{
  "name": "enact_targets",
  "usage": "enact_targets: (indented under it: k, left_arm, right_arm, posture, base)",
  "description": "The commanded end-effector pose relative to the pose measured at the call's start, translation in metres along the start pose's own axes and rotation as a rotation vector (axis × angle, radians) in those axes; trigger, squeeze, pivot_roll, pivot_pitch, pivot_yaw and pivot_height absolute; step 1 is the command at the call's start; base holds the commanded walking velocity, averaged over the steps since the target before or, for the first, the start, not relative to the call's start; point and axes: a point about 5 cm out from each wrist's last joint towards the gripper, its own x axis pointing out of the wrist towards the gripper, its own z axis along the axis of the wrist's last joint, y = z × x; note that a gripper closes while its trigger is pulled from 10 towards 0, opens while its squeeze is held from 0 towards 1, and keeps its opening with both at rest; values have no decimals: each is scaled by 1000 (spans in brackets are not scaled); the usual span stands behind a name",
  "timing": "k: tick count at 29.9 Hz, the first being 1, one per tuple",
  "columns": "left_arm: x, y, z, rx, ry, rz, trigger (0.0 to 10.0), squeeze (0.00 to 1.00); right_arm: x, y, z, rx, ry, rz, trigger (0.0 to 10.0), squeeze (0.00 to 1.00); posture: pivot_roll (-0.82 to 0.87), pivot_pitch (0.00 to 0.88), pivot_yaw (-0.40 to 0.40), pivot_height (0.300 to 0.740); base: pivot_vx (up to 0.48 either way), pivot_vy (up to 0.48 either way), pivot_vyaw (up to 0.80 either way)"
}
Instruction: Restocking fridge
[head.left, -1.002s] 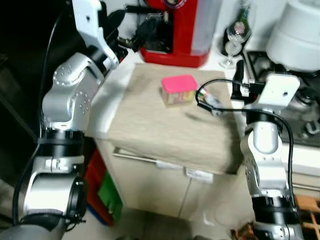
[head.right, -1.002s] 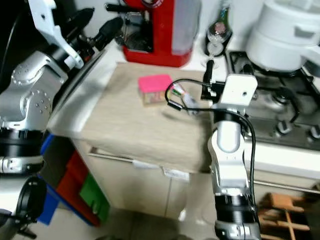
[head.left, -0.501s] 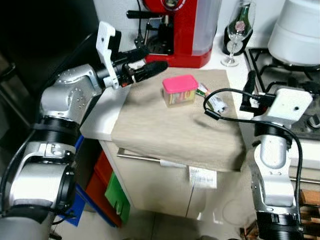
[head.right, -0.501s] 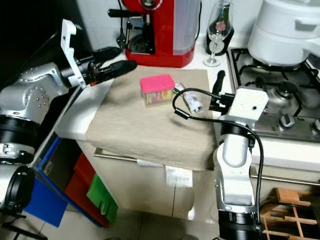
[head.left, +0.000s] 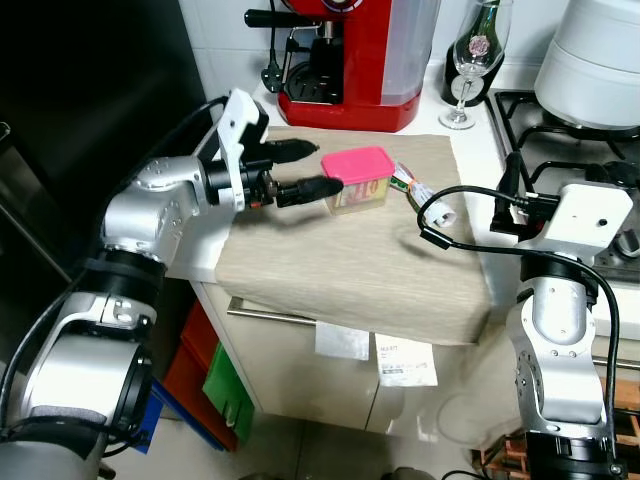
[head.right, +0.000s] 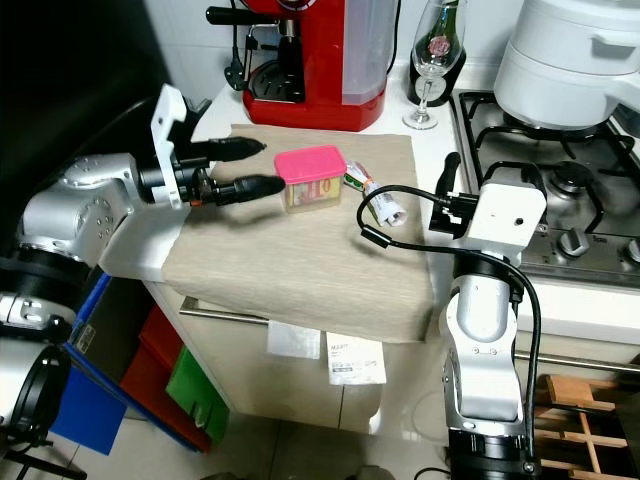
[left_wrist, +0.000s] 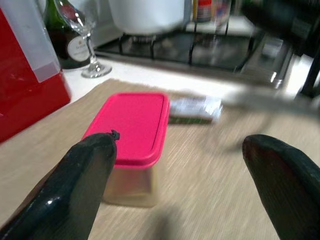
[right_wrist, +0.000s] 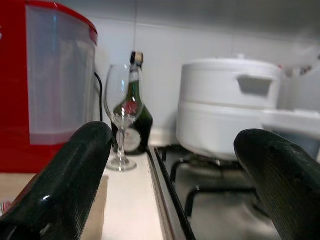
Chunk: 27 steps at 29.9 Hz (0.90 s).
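A clear container with a pink lid stands on the beige mat on the counter. My left gripper is open at the container's left side, with one fingertip close to the lid's edge and nothing held. In the left wrist view the container sits just ahead, nearer one finger than the other. A small printed packet lies on the mat to the right of the container. My right gripper is open and raised at the counter's right edge, facing the hob and the wall.
A red coffee machine, a wine glass and a dark bottle stand at the back. A gas hob with a white pot is to the right. A dark fridge front is on the left. Coloured bins sit under the counter.
My left gripper has come down from beside the coffee machine and reached right to the container's side. The camera has shifted. The right arm has barely moved.
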Motion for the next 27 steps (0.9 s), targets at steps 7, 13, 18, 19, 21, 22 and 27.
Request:
enact_targets:
  k: [7, 13, 18, 19, 21, 22, 27]
  left_arm:
    - [7, 8, 8, 82, 5, 53, 10000, 1000]
    - [10, 10, 9, 58, -33, 70, 10000, 1000]
    - [9, 10, 8, 42, -70, 95, 10000, 0]
    - [9, 10, 8, 42, -70, 95, 10000, 0]
    - [8, 7, 8, 23, -102, 96, 10000, 0]
    - [8, 7, 7, 15, -110, 104, 10000, 0]
    - [8, 5, 4, 7, -119, 113, 10000, 0]
  right_arm:
    - [21, 5, 6, 28, -49, 10, 10000, 188]
    - [26, 12, 11, 27, -76, 28, 10000, 184]
    - [25, 15, 11, 35, -80, 46, 10000, 184]
    - [25, 15, 11, 35, -80, 46, 10000, 184]
    - [26, 14, 8, 42, -68, 39, 10000, 184]
    - [26, 13, 6, 43, -61, 38, 10000, 184]
    - [27, 15, 5, 39, -55, 46, 10000, 188]
  posture:
    - [-185, 0, 66, 740]
    - [-178, 0, 51, 740]
    - [-154, 0, 35, 740]
    - [-154, 0, 35, 740]
    - [-150, 0, 32, 740]
    - [-146, 0, 29, 740]
    - [-142, 0, 32, 740]
  base:
    - [0, 0, 0]
    - [0, 0, 0]
    - [0, 0, 0]
    - [0, 0, 0]
    - [0, 0, 0]
    - [0, 0, 0]
    - [0, 0, 0]
